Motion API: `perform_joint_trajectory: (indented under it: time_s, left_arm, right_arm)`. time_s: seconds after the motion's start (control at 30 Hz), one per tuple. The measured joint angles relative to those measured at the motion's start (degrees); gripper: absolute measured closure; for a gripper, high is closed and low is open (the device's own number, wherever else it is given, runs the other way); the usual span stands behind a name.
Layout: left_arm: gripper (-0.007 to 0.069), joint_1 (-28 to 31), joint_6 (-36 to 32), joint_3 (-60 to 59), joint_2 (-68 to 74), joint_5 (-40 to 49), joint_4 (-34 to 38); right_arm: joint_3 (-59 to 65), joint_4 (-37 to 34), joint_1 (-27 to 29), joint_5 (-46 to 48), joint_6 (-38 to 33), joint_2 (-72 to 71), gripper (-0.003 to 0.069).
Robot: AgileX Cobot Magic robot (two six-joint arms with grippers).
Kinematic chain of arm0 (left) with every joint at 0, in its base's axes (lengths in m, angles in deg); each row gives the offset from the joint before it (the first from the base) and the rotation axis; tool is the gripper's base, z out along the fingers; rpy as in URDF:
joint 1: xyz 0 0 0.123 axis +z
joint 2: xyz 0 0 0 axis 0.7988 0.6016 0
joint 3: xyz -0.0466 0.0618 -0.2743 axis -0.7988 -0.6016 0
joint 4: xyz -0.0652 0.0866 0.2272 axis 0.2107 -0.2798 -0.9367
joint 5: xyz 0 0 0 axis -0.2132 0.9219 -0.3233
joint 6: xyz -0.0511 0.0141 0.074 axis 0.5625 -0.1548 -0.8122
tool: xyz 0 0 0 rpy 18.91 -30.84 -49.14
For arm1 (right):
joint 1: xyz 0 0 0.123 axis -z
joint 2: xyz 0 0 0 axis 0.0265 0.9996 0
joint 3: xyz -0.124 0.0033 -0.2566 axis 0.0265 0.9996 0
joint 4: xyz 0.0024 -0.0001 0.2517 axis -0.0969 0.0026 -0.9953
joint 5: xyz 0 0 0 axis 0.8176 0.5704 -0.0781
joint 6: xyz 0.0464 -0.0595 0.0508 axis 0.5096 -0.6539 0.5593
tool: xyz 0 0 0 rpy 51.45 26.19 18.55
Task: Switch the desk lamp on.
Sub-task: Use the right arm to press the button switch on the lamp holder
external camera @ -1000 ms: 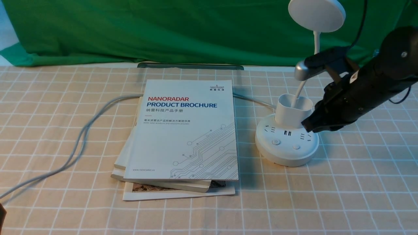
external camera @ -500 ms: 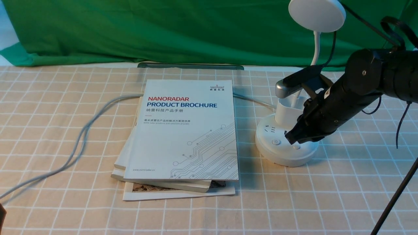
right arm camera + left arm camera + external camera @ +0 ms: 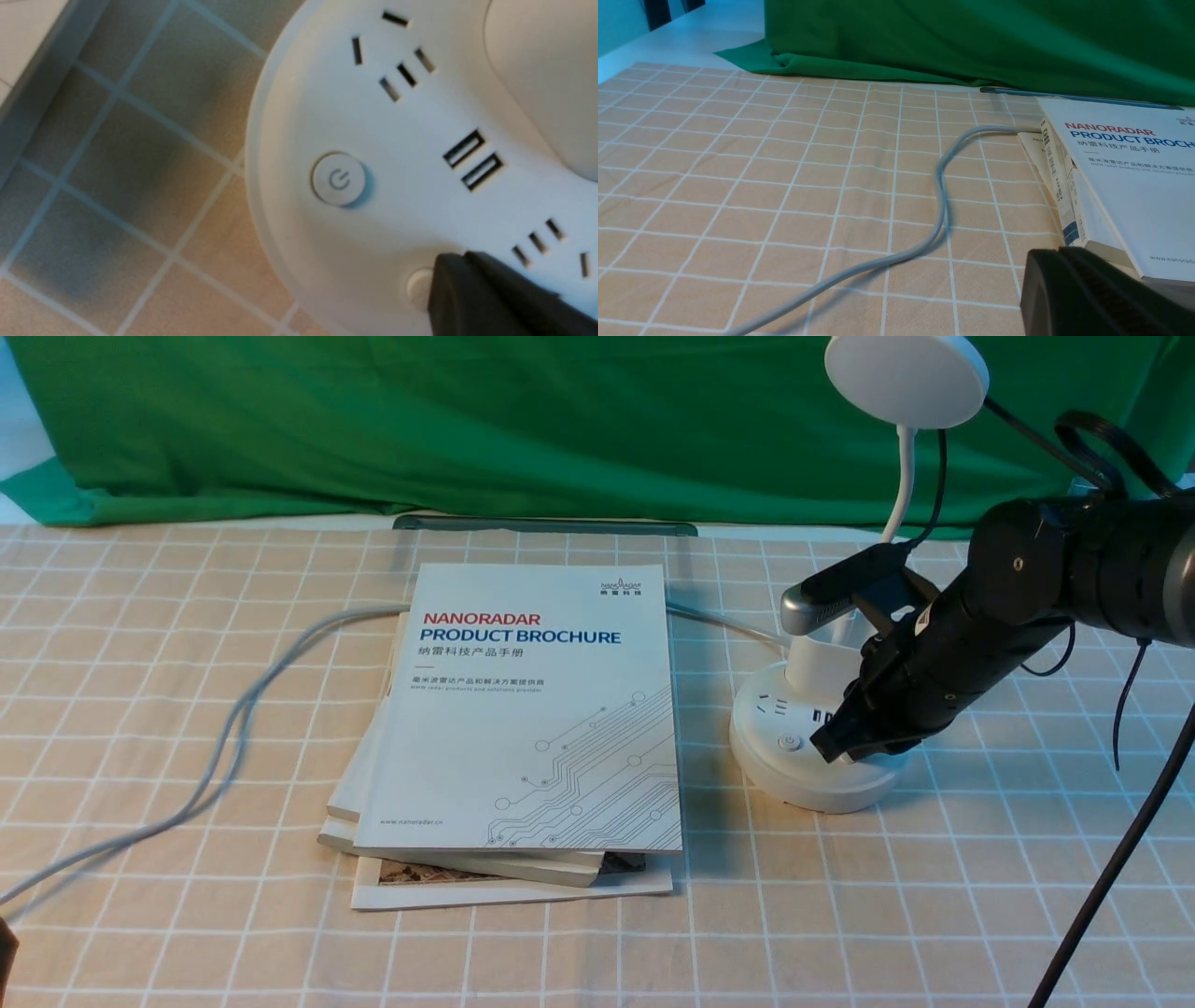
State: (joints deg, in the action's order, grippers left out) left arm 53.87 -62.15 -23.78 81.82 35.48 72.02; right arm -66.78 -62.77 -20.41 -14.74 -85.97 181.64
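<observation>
The white desk lamp (image 3: 812, 775) stands at the right of the table. Its disc head (image 3: 906, 378) is up high and unlit, on a thin neck rising from a cup-shaped holder (image 3: 810, 663). My right gripper (image 3: 826, 747) is shut, and its tip rests over the plain button on the round base. The power-symbol button (image 3: 790, 743) is uncovered just left of it. In the right wrist view the base (image 3: 373, 116) fills the right part of the frame, and the gripper tip (image 3: 448, 275) covers part of the plain button (image 3: 418, 287), beside the power-symbol button (image 3: 338, 179). My left gripper (image 3: 1057, 261) is shut and held up near the books.
A stack of brochures (image 3: 532, 709) lies in the middle of the checked cloth, also seen in the left wrist view (image 3: 1134, 186). A grey cable (image 3: 233, 728) runs from the lamp across the left side. A green backdrop (image 3: 467, 420) hangs behind.
My right arm has come down and to the left, from beside the cup holder onto the base's plain button. The lamp head stays unlit.
</observation>
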Motion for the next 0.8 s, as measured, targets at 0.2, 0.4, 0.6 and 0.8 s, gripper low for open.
perform_joint_trajectory:
  time_s: [0.2,0.4,0.6,0.8]
  left_arm:
    - [0.0603,0.0,0.0,0.0,0.0,0.0,0.0]
    - [0.0603,0.0,0.0,0.0,0.0,0.0,0.0]
    - [0.0603,0.0,0.0,0.0,0.0,0.0,0.0]
    - [0.0603,0.0,0.0,0.0,0.0,0.0,0.0]
  right_arm:
    - [-0.1,0.1,0.0,0.1,0.0,0.2,0.0631]
    - [-0.8,1.0,-0.6,1.0,-0.1,1.3,0.0631]
    - [-1.2,1.8,-1.2,1.0,-0.2,1.7,0.0629]
    - [-0.7,1.7,-1.3,3.1,1.7,-0.1,0.0629]
